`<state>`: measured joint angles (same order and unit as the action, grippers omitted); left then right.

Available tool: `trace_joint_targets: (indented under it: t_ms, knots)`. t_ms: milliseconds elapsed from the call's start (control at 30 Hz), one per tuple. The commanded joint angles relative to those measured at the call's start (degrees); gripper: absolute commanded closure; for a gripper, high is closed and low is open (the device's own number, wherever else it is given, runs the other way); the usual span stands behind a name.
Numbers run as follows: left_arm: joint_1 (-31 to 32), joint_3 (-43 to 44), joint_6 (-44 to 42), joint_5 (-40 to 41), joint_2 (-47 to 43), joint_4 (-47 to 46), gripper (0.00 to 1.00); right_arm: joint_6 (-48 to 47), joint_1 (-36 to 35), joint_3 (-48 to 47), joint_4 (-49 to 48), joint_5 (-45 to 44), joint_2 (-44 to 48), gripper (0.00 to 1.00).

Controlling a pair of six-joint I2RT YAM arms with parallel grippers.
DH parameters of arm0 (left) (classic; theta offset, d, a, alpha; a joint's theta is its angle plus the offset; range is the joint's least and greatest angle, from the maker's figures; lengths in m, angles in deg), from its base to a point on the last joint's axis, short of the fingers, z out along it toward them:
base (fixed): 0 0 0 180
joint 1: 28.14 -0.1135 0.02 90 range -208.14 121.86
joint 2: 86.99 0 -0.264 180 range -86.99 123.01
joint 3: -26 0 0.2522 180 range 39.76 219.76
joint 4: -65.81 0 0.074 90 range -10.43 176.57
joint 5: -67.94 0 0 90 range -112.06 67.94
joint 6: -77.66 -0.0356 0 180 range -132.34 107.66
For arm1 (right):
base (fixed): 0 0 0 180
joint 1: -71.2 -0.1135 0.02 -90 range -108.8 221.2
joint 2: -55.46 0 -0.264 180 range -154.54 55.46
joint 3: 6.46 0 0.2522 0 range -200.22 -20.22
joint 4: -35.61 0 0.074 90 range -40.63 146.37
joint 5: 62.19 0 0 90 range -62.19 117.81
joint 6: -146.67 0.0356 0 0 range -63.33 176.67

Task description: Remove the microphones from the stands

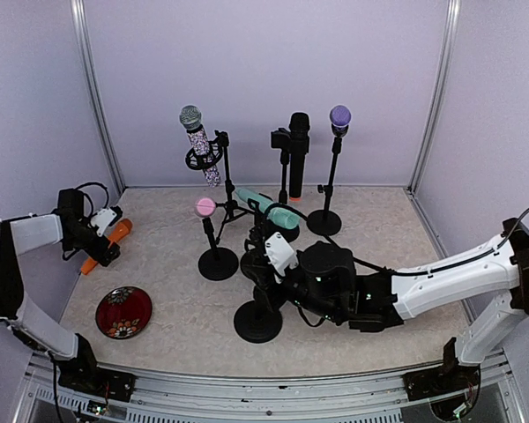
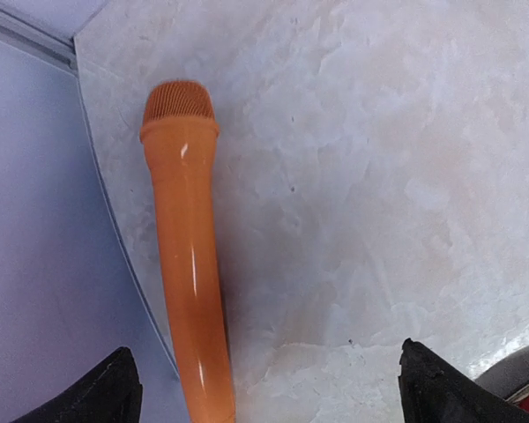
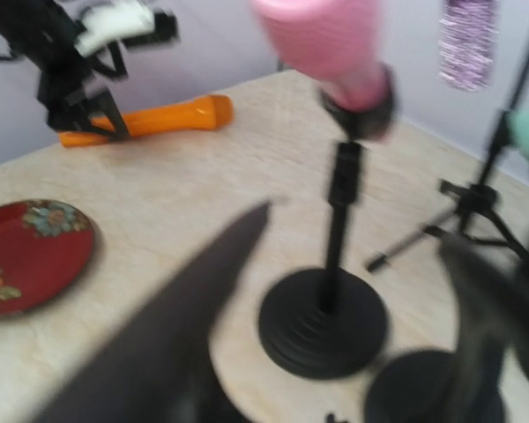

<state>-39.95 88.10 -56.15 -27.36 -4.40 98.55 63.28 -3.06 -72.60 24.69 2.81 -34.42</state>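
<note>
Wide apart, my left gripper hangs over one orange microphone. Five other microphones stand beyond. My right gripper is blurred, so I cannot tell its opening.

Microphone stands close around right tool

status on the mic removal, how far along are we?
Done: the orange mic lies flat on the table, off any stand, with the left hand open above it. In hand: most likely a mic stand, in the right. The right hand sits well above the table, its grip blurred. Left, if wanted: pink mic, glitter mic, black mic, purple mic and teal mic are on stands.
</note>
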Motion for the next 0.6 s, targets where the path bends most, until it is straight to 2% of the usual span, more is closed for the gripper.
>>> trace_joint_targets:
  t_ms: [0,133,300,433,567]
  knots:
    - [0.3,3.2,1.7,-5.9,-5.3,6.2,0.01,0.7,0.1,6.1,2.6,-7.1,7.9,1.0]
    - [0.5,4.3,1.7,-8.8,-8.5,9.5,0.01,0.6,3.8,11.2,4.8,-9.5,14.9,1.0]
    - [1.8,4.1,1.5,-10.0,-10.7,11.6,0.01,-1.8,11.9,15.5,6.0,-10.4,22.6,1.0]
    - [2.8,3.5,1.1,-10.4,-11.4,12.1,0.01,-3.7,21.5,17.6,5.8,-7.9,27.1,1.0]
    - [3.2,3.3,0.8,-11.4,-11.5,13.1,0.01,-5.2,33.2,18.6,3.1,-3.0,27.6,1.0]
